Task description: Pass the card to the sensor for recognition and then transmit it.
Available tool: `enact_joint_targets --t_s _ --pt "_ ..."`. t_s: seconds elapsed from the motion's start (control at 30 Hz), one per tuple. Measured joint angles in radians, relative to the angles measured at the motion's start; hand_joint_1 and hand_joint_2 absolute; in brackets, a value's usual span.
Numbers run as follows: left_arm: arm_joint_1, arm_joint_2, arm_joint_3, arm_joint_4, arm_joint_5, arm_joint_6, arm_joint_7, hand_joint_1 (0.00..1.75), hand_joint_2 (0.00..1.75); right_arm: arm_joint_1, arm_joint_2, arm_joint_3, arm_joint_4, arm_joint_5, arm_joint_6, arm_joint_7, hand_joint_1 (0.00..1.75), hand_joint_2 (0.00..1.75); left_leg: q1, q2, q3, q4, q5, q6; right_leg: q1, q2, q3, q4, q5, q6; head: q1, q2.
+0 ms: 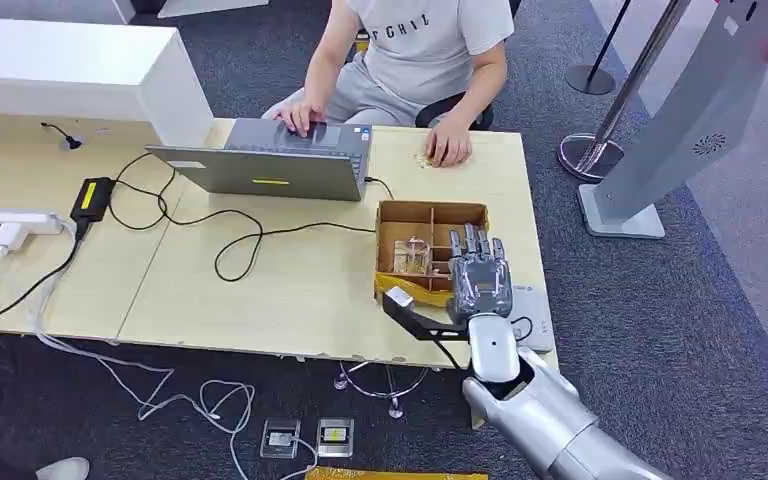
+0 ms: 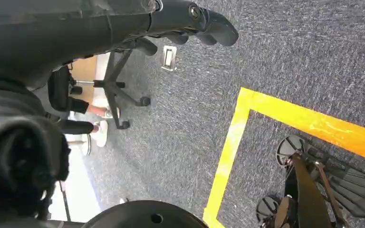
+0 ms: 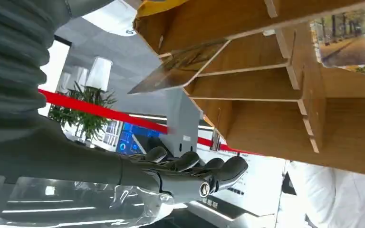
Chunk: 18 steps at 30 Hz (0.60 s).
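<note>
A card [image 3: 180, 66] leans tilted in a compartment of the divided wooden box [image 1: 405, 215], its upper edge resting against a partition; the right wrist view shows it as a thin, glossy sheet with rounded corners. In the head view something pale and glossy stands in a compartment on the box's near left side, though its detail is too small to make out there. The box sits on the table [image 1: 290, 290] close to the right edge, toward the near right corner.

The right hand [image 1: 478, 278] hovers above the near right part of the box, palm down, fingers stretched forward and slightly apart, holding nothing. In the right wrist view its dark fingers [image 3: 195, 164] lie side by side, clear of the card and the box walls. A flat white device [image 1: 532, 318] lies at the table's near right corner, just beside the box and partly under the hand.

The left hand [image 2: 171, 23] hangs low over the grey carpet [image 2: 290, 57], near yellow floor tape [image 2: 309, 123]; its dark fingers are open, stretched out nearly straight.

A laptop [image 1: 270, 160] stands at the far edge, with cables [image 1: 230, 240] trailing across the middle. A person [image 1: 410, 50] sits behind it, one hand on the keyboard, the other on the table.
</note>
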State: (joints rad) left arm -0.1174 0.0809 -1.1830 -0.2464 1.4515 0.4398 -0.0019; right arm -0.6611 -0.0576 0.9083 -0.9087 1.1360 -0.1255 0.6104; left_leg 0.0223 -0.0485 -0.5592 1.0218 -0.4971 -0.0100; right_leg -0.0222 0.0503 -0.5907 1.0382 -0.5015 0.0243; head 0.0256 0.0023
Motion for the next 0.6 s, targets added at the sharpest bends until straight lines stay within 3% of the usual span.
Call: enact_joint_targets --t_s 0.07,0.1,0.13,0.2,0.23,0.6 --pt "0.000 0.000 0.000 0.000 0.000 0.000 0.000 0.00 0.00 0.002 0.000 -0.006 0.006 0.000 0.001 0.000 1.06 1.75 0.000 0.000 0.000 0.000 0.000 0.000 0.000 0.000 0.000 0.000 0.000 0.000 0.000 0.000" --pt "0.000 0.000 0.000 0.000 0.000 0.001 0.001 0.00 0.00 0.003 0.000 -0.008 0.010 0.000 0.003 0.000 1.06 1.75 0.000 0.000 0.000 0.000 0.000 0.000 0.000 0.000 0.000 0.000 0.000 0.000 0.000 0.000" --pt "0.000 0.000 0.000 0.000 0.000 0.002 0.003 0.00 0.00 0.003 0.000 -0.008 0.013 0.001 0.005 -0.002 1.62 1.75 0.000 0.000 0.000 0.000 0.000 0.000 0.000 0.000 0.000 0.000 0.000 0.000 0.000 0.000" --pt "0.000 0.000 0.000 0.000 0.000 0.005 0.005 0.00 0.00 0.004 0.002 -0.008 0.018 0.004 0.008 -0.007 1.64 1.75 0.000 0.000 0.000 0.000 0.000 0.000 0.000 0.000 0.000 0.000 0.000 0.000 0.000 0.000" --pt "0.000 0.000 0.000 0.000 0.000 0.008 0.005 0.00 0.00 0.004 0.002 -0.009 0.020 0.005 0.009 -0.011 1.75 1.75 0.000 0.000 0.000 0.000 0.000 0.000 0.000 0.000 0.000 0.000 0.000 0.000 0.000 0.000" --pt "0.000 -0.001 -0.001 0.000 -0.016 0.014 0.011 0.00 0.00 0.004 0.019 -0.022 0.043 -0.021 -0.002 -0.036 1.75 1.75 0.000 0.000 0.000 0.000 0.000 0.000 0.000 0.001 0.000 0.000 0.000 0.000 0.000 0.000"
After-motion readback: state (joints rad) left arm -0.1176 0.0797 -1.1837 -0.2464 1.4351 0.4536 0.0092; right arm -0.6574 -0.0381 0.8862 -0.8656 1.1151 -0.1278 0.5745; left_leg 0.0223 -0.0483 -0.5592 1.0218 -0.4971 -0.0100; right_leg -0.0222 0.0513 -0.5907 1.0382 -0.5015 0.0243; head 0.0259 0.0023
